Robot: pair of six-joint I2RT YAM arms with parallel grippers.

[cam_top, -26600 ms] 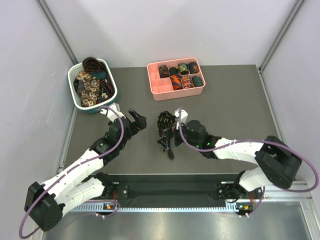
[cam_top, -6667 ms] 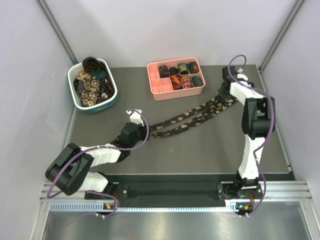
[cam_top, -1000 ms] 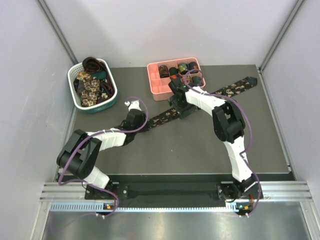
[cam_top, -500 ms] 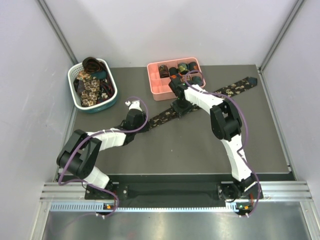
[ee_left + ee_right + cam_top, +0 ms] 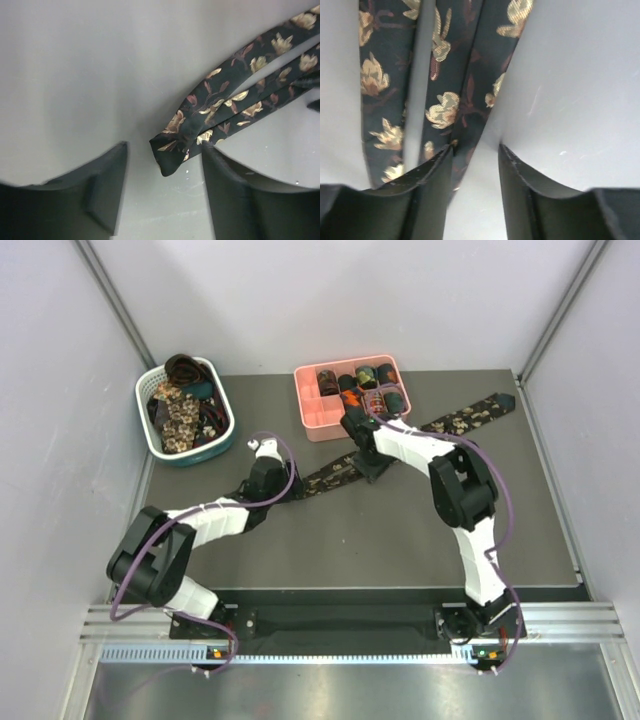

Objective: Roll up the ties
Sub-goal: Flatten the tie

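Note:
One of the ties, dark with beige flowers, lies doubled in a long diagonal strip from the table's middle to the back right. Its folded end lies flat on the table between the tips of my left gripper, whose jaws stand wide open without touching it. My left gripper is at the strip's near-left end. My right gripper is down over the strip's middle. In the right wrist view the right gripper is open, its left finger over the tie's edge.
A pink divided tray at the back holds several rolled ties, just behind my right wrist. A white-and-teal basket with several loose ties stands at the back left. Grey walls close in both sides.
My left gripper has opened and let go of the tie's folded end, which now rests on the table. My right gripper has slid a little nearer along the strip.

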